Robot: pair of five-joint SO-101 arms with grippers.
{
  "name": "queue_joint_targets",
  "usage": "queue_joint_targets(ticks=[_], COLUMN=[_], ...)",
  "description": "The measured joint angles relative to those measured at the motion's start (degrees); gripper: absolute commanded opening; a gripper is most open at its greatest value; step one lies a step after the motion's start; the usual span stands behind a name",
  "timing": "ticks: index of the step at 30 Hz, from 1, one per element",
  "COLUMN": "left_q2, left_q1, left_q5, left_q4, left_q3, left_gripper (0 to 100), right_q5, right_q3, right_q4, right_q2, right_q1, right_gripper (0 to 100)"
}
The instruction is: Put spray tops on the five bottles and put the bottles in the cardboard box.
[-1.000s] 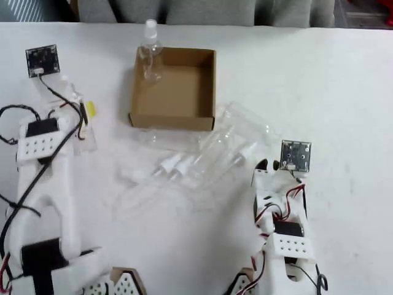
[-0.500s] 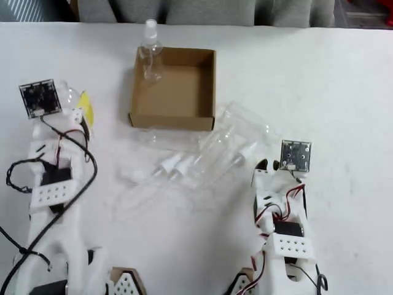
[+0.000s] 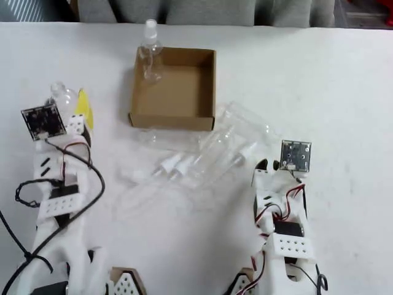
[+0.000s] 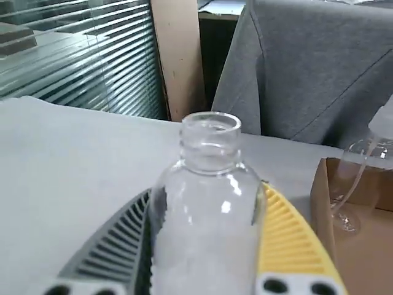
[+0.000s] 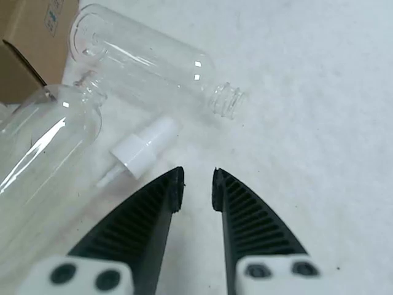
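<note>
Left gripper (image 4: pixel 207 203) | found clamped on capless bottle (image 4: pixel 210 141) | drawn back down frame's left over last second | right gripper (image 5: pixel 196 178) held unmoved, slightly parted, empty | capping judged next.

The bottle (image 4: pixel 206 215) was clear, the cardboard box (image 3: pixel 172 120) brown, the spray top (image 5: pixel 138 147) white, the right gripper (image 5: pixel 196 184) black and ribbed.

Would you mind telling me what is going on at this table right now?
The left tool grips an uncapped clear bottle beside the cardboard box. The right tool sits open just short of a loose spray top, among the empty bottles lying on the table. One capped bottle already stands in a corner of the box.
</note>
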Motion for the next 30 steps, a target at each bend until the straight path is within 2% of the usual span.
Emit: queue_joint_targets(ticks=[5, 10, 15, 19, 23, 27, 30], left_q2=[-0.1, -0.1, -0.1, -0.1, -0.1, -0.1, -0.1], left_q1=[-5.1, -10.8, -15.2, -16.4, -19.7, -25.0, -28.3], left_q5=[0.0, 0.0, 0.0, 0.0, 0.0, 0.0, 0.0], left_q4=[-1.8, -1.8, -0.9, -0.1, 0.1, 2.5, 8.9], left_q3=[0.1, 0.1, 1.6, 4.7, 4.7, 3.1, -1.1], left_gripper=[2, 2, 2, 2, 2, 2, 2], right_q5=[0.5, 8.2, 9.5, 10.0, 10.2, 13.5, 15.7], right_q3=[-0.1, -5.1, -16.8, -27.1, -34.8, -36.2, -36.4], right_q4=[0.0, 0.9, 12.5, 24.2, 33.8, 35.5, 35.3], right_q2=[0.0, 0.0, 0.0, 0.0, 0.1, 1.3, 6.3], right_q1=[0.0, -0.1, -7.1, -19.2, -35.3, -49.3, -55.2], right_gripper=[6.3, 6.3, 6.6, 6.7, 6.7, 8.4, 13.5])
